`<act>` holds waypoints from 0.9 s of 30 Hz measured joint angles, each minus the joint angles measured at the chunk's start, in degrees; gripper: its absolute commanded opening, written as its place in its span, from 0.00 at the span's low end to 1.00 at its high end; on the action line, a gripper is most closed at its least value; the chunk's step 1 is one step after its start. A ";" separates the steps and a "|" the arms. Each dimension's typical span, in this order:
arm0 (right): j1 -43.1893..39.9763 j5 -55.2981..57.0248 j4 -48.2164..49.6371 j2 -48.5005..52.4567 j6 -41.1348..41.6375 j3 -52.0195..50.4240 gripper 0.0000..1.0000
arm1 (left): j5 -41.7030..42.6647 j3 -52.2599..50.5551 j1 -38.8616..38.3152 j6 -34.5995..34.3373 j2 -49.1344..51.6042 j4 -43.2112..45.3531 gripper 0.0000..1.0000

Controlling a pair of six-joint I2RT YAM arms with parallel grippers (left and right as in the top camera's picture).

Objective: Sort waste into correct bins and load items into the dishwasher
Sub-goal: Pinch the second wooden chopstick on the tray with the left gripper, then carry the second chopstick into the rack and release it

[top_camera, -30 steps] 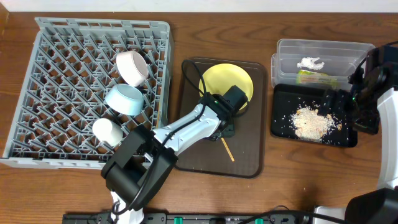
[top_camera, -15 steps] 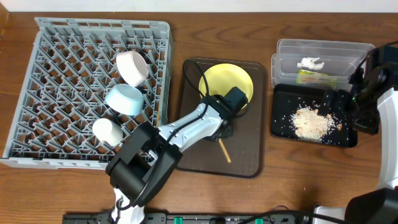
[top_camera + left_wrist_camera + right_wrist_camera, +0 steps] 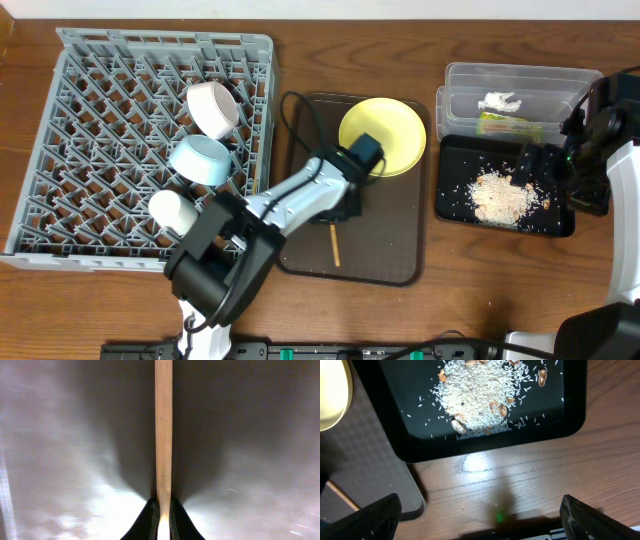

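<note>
Presently, beside the dish rack (image 3: 140,140), over the brown serving tray (image 3: 400,255), a chopstick (image 3: 163,435) is being clamped by the left pincer (image 3: 163,509). It should be lifted level, clearing the tray rim. The right pincer (image 3: 482,515) is being held released beside the black tray (image 3: 470,445). No second chopstick is being gripped.

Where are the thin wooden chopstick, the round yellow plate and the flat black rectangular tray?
thin wooden chopstick (image 3: 163,435), left wrist view, mid-shaft.
round yellow plate (image 3: 393,125), overhead view, bare centre.
flat black rectangular tray (image 3: 452,158), overhead view, bare left floor.
</note>
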 measured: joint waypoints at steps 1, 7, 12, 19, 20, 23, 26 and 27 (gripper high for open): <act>0.00 0.00 0.00 0.00 0.00 0.00 0.99 | -0.02 -0.02 0.98 0.70 -0.20 -0.52 0.08; 0.00 0.00 0.00 0.00 0.00 0.00 0.99 | -0.24 -0.02 8.39 9.55 -7.23 -1.75 0.08; 0.00 0.00 0.00 0.00 0.00 0.00 0.99 | -0.20 0.37 13.51 20.76 -20.00 -1.77 0.08; 0.00 0.00 0.00 0.00 0.00 0.00 0.99 | -0.24 1.36 23.21 36.94 -26.53 -2.23 0.08; 0.00 0.00 0.00 0.00 0.00 0.00 0.99 | -0.24 1.36 24.17 37.83 -26.14 -2.19 0.08; 0.00 0.00 0.02 0.00 0.00 0.00 0.99 | -0.24 1.33 26.91 40.13 -24.02 -1.73 0.08; 0.00 0.00 0.00 0.00 0.00 0.00 0.99 | -0.22 1.33 27.93 41.59 -21.27 -1.09 0.08; 0.00 0.00 0.00 0.00 0.00 0.00 0.99 | -0.24 1.33 28.00 41.94 -20.31 -0.98 0.09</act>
